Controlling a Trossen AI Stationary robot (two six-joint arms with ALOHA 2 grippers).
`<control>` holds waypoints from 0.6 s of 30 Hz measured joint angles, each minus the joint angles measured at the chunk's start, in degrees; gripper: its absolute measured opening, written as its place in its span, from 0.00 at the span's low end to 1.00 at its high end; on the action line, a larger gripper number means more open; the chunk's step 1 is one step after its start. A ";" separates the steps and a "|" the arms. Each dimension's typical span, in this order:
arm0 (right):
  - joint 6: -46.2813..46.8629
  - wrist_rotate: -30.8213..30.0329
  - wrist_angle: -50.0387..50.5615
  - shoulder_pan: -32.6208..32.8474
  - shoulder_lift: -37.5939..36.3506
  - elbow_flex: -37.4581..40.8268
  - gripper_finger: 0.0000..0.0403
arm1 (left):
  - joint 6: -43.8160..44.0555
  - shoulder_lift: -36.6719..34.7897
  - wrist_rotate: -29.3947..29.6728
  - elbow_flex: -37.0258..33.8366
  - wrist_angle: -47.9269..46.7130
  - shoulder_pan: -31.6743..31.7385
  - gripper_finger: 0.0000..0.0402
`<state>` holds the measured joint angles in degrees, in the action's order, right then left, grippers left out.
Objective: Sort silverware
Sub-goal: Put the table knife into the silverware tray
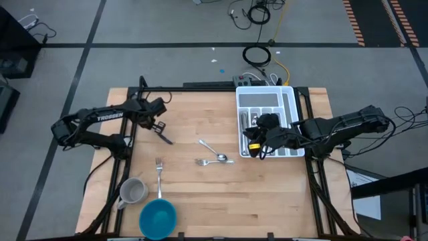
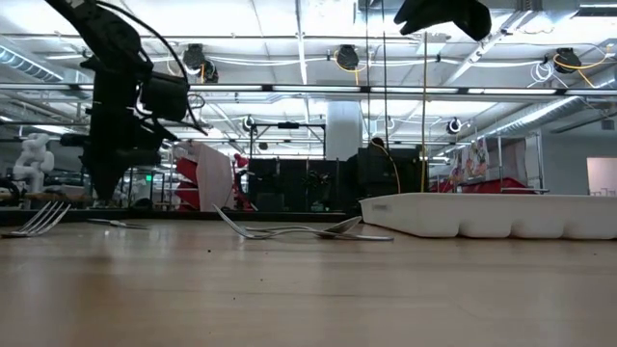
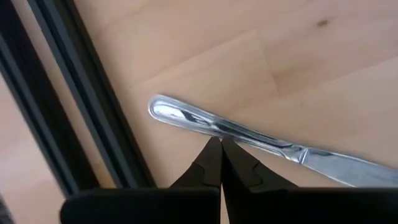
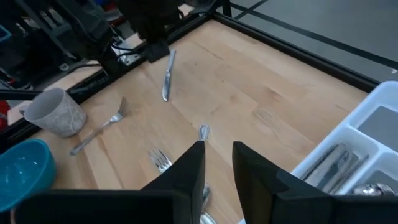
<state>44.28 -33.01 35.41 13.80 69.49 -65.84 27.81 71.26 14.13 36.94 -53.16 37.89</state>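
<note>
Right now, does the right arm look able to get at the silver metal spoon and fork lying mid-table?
Probably yes. The right gripper hangs above the white plastic organiser tray, its fingers empty and slightly apart. The spoon and fork lie on bare wood beside the tray, nothing between. The left gripper is shut above a knife farther off.

Glossy metal knife (image 3: 249, 134) on smooth, matt wooden table (image 3: 280, 56).

The left arm reaches in from the tabletop's left edge, elbow bent, its wrist pitched steeply down. The left claw (image 3: 221, 144) has its two dark fingers pressed together at the tips, above the handle of a knife (image 3: 249, 134) on the table. The right arm stretches in from the right side, held well above the tabletop. The right claw (image 4: 217, 155) shows a narrow gap between its fingers, apparently holding nothing.
</note>
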 joint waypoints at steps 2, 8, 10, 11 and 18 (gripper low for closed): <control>-0.62 -0.04 -1.00 0.00 0.00 0.00 0.18 | 2.65 0.00 -0.26 -1.32 1.48 -0.02 0.00; -1.43 -0.11 -1.13 0.00 -0.02 0.00 0.18 | 7.78 0.00 3.04 -5.67 2.52 0.02 0.00; -1.45 -0.11 -1.13 0.00 -0.02 0.00 0.18 | 8.28 0.00 4.07 -6.19 4.99 -0.05 0.00; -1.45 -0.07 -1.13 0.00 -0.02 0.00 0.18 | 8.27 0.00 4.45 -6.37 6.33 -0.17 0.00; -1.45 0.01 -1.13 0.00 -0.02 0.00 0.18 | 7.87 0.02 6.89 -6.66 7.87 -0.14 0.00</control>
<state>42.83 -33.00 34.28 13.80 69.47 -65.84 35.68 71.29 21.03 30.28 -45.29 37.75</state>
